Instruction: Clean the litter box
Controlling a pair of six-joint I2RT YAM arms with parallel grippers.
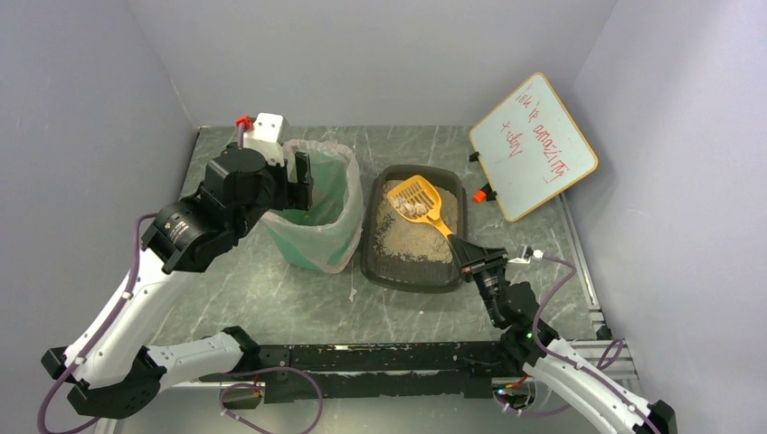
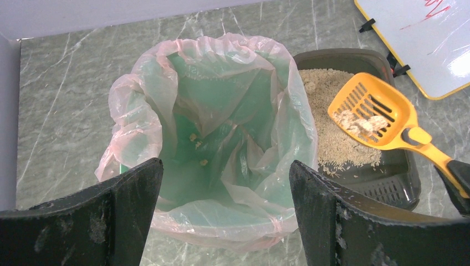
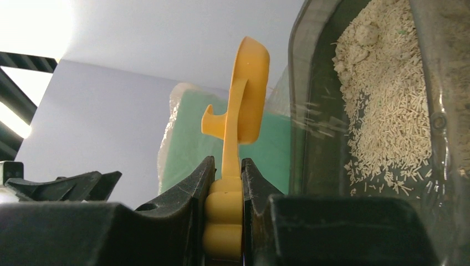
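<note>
Orange scoop [image 1: 438,221], clumps [image 1: 414,209] aboard, hangs over litter box [image 1: 407,278] in right hand [image 1: 464,249].

Litter box [image 2: 391,185]: dark grey moulded plastic, semi-gloss, with a ribbed floor where it is bare. Litter [image 2: 332,138]: beige, dry, coarse pellet grains, matt. Scoop [image 2: 371,111]: orange hard plastic, smooth, slightly glossy; the clumps [image 2: 360,123] in it are pale, rough and crumbly. Bin liner [image 2: 277,94]: thin clear plastic film with a pink tint, crinkled and shiny. Bin [image 1: 312,244] beneath it: green, looks like plastic, finish blurred by the film. Tabletop [image 2: 72,83]: grey-green marble look, white veins, smooth, low sheen. Left fingers [image 2: 127,205] and right fingers [image 3: 188,194]: black matt plastic, the left ones scuffed and dusty. Whiteboard [image 1: 534,145]: glossy white face, yellow-orange frame.
</note>
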